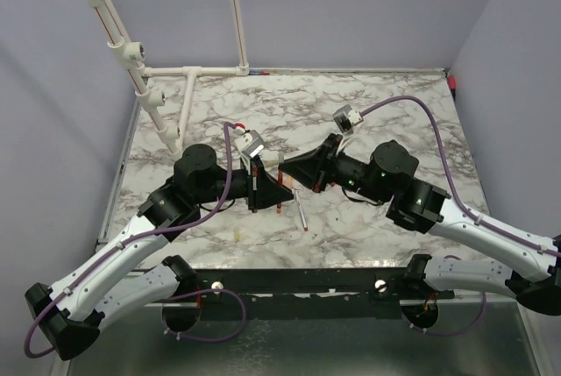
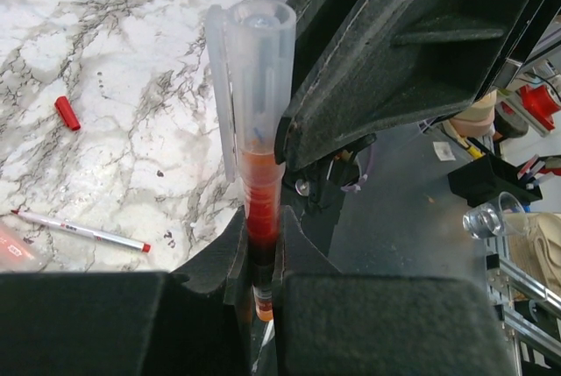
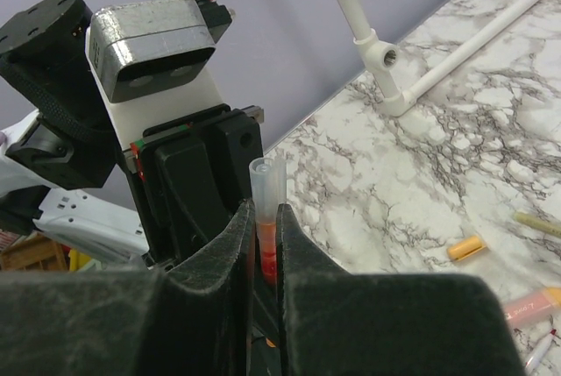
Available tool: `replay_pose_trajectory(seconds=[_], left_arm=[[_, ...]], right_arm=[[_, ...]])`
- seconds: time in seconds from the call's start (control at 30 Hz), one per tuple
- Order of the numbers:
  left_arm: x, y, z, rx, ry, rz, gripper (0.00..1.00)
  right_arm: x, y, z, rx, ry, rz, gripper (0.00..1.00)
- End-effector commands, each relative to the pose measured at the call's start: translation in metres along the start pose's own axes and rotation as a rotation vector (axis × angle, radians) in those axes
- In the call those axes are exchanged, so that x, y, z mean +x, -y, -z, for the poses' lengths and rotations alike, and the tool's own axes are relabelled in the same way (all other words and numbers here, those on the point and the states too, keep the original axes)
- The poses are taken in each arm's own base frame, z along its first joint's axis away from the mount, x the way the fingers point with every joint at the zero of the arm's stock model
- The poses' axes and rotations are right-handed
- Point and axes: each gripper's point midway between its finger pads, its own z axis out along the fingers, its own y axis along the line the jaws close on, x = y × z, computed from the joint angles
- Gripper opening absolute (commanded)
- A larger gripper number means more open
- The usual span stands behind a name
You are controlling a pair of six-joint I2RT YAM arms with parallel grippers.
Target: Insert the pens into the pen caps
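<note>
A robotics lab test cell is indicated by a marble-patterned tabletop [image 1: 289,95] enclosed by plain lavender walls [image 1: 53,148], a white pipe frame [image 1: 237,17] mounted at its back, and a cluttered workbench [image 2: 403,218] glimpsed beyond.

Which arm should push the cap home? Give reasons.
Right, likely. The left end effector is shut low on the red pen, anchoring it; the right end effector pinches the clear cap and can drive it.

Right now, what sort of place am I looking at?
Probably a lab robot test cell: a marble-patterned tabletop, plain lilac walls boxing it in, and a white pipe frame at the back.
</note>
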Motion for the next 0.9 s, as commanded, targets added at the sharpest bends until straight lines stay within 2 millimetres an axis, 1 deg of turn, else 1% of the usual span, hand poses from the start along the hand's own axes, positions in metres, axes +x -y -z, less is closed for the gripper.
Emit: replay_pose_trajectory(seconds=[0.0,0.13,0.4,0.6,0.73,0.77,0.87], left_arm=[[-0.103,0.024,0.012,-0.011,0.33,-0.191,0.0],[-0.106,0.027,0.011,-0.004,0.325,-0.202,0.0],[-0.1,0.023,0.011,-0.011,0.311,-0.192,0.0],[-0.093,0.016,0.013,-0.04,0.305,-0.19,0.0],[-0.082,0.006,0.012,-0.083,0.272,-0.182,0.0],[-0.08,0.003,0.012,-0.09,0.266,-0.181,0.0],[-0.072,-0.003,0.011,-0.11,0.247,-0.174,0.0]], right_arm=[[0.129,0.006,0.031,-0.007,-0.459,-0.056,0.01],[0.127,0.006,0.031,0.0,-0.45,-0.052,0.01],[0.109,-0.002,0.03,-0.007,-0.412,-0.036,0.01],[0.091,-0.005,0.029,-0.003,-0.375,-0.014,0.01],[0.084,-0.007,0.03,-0.003,-0.355,0.001,0.01],[0.082,-0.008,0.03,-0.005,-0.349,0.005,0.02],[0.073,-0.009,0.031,-0.004,-0.319,0.014,0.14]])
